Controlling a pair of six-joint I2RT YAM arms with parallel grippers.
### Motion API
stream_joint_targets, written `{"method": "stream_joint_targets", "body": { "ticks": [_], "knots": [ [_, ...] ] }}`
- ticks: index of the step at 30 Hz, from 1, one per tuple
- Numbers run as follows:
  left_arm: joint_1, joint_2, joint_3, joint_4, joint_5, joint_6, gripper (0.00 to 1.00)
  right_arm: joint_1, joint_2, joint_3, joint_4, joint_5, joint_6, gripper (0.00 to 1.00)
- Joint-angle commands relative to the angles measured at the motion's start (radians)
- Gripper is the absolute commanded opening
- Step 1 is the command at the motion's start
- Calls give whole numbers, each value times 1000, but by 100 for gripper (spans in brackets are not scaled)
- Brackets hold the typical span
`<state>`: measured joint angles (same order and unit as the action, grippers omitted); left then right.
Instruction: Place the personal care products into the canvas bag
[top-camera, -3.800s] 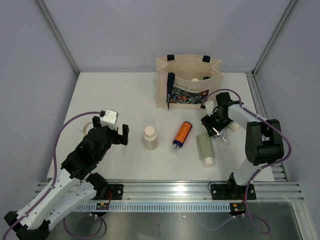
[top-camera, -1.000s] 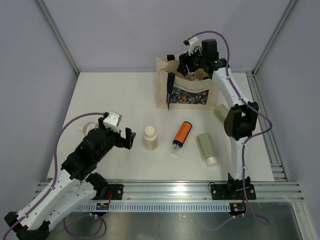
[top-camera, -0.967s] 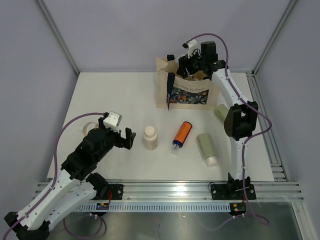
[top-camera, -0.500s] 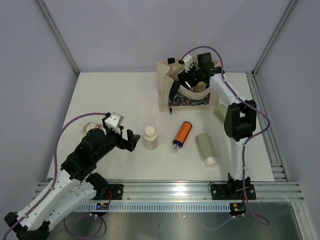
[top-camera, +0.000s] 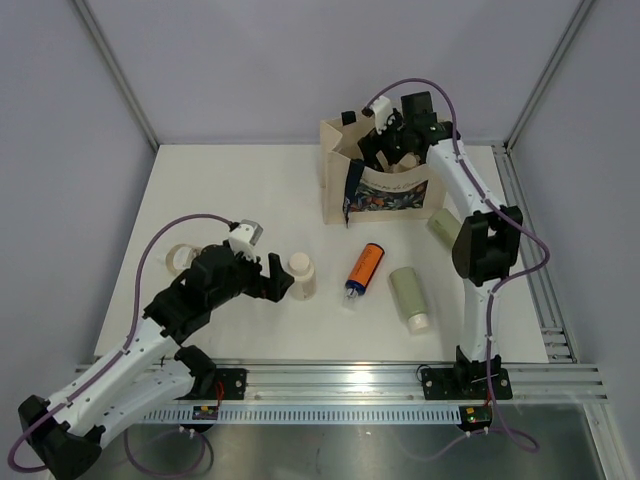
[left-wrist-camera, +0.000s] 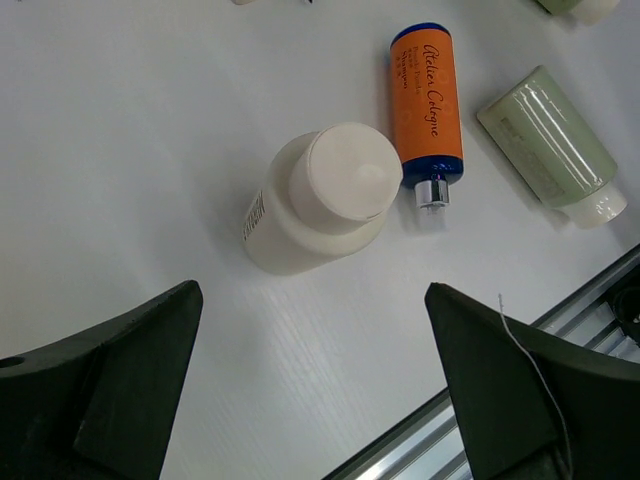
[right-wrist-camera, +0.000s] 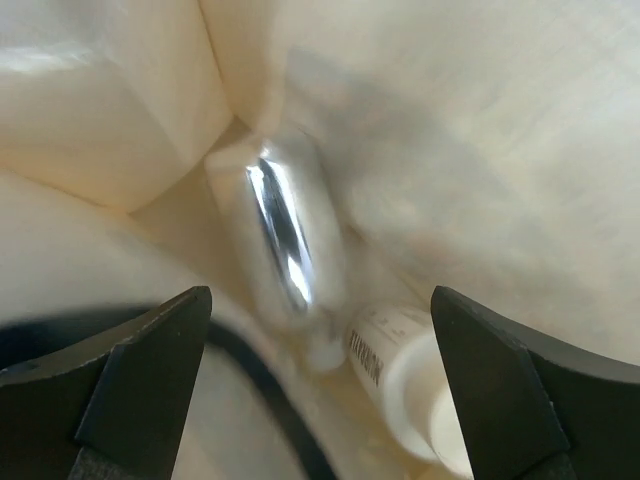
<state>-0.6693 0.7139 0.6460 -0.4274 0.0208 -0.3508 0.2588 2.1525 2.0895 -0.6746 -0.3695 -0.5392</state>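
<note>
Right fingers (top-camera: 383, 150) spread wide inside the canvas bag (top-camera: 385, 192), gripping nothing. The silver bottle (right-wrist-camera: 285, 235) lies loose on the bag's floor, beside a cream bottle (right-wrist-camera: 400, 378). Best move: rise straight up, clear of the walls and straps. Silver's long axis runs eleven to five in the wrist view, cap end too blurred to call. Left fingers (top-camera: 279, 278) gape empty over the second cream bottle (left-wrist-camera: 320, 195) on the table (top-camera: 230, 190).

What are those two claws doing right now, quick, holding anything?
Left gripper: open, empty, above the cream bottle.
Right gripper: open, empty, reaching into the canvas bag; the silver bottle lies loose below it.
</note>
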Motion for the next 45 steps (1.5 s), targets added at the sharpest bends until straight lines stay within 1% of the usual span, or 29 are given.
{"method": "stream_joint_targets", "body": {
  "ticks": [1,4,5,9,10,12,13,15,16,17,18,19,21,22,23,24,25,26,27,28,29,31,34,36,39,41,43,45],
  "knots": [
    [-1,-33,21,39,22,-43,99,-13,-147,75,-43,-57,28,99],
    [-10,-50,20,42,18,-36,99,-18,-203,84,-86,-91,33,100],
    [-15,-50,23,39,16,-34,99,-20,-232,87,-115,-123,33,99],
    [-36,-16,27,41,7,-10,99,-39,-328,69,-167,-193,42,100],
    [-44,-8,24,48,2,-2,99,-49,-353,38,-172,-221,45,99],
    [-70,18,9,65,-16,38,99,-62,-445,-5,-177,-249,48,100],
    [-79,27,3,82,-28,52,99,-76,-509,-56,-177,-273,51,100],
    [-110,50,-2,96,-96,104,99,-96,-580,-127,-174,-310,59,99],
    [-119,76,-2,108,-119,116,99,-108,-618,-220,-168,-348,61,99],
    [-133,90,-3,122,-149,136,99,-133,-700,-274,-137,-370,62,100],
    [-139,102,-14,137,-162,142,99,-145,-745,-334,-119,-385,64,100],
    [-144,128,-22,182,-163,147,99,-157,-823,-446,-103,-413,61,100],
    [-164,153,-38,237,-162,164,99,-188,-900,-561,-59,-448,45,100],
    [-173,185,-49,283,-171,168,99,-196,-974,-676,-24,-483,38,100],
    [-194,205,-51,300,-191,177,99,-204,-1008,-731,-5,-502,38,100],
    [-200,225,-52,324,-235,182,99,-214,-1042,-841,19,-525,42,100],
    [-204,246,-54,340,-252,187,99,-217,-1101,-896,64,-534,48,100],
    [-210,283,-58,355,-290,190,99,-219,-1128,-943,87,-543,51,99],
    [-211,300,-68,378,-301,193,99,-228,-1152,-991,111,-555,56,99],
    [-211,312,-75,419,-308,196,99,-236,-1177,-1073,141,-583,59,100],
    [-213,327,-95,453,-317,196,99,-243,-1219,-1109,199,-597,67,99],
    [-213,361,-112,536,-334,197,99,-275,-1261,-1196,280,-627,73,99],
    [-213,410,-134,637,-378,191,98,-303,-1272,-1264,346,-649,88,100],
    [-214,436,-137,682,-409,182,97,-317,-1270,-1283,363,-651,90,99],
    [-213,496,-138,784,-417,174,95,-340,-1273,-1310,380,-686,91,100],
    [-213,542,-137,812,-414,167,94,-355,-1277,-1323,386,-700,94,99],
    [-213,579,-137,845,-413,159,89,-366,-1281,-1330,395,-706,97,99],
    [-213,596,-141,874,-427,142,87,-378,-1283,-1333,397,-712,97,99]
  ]
}}
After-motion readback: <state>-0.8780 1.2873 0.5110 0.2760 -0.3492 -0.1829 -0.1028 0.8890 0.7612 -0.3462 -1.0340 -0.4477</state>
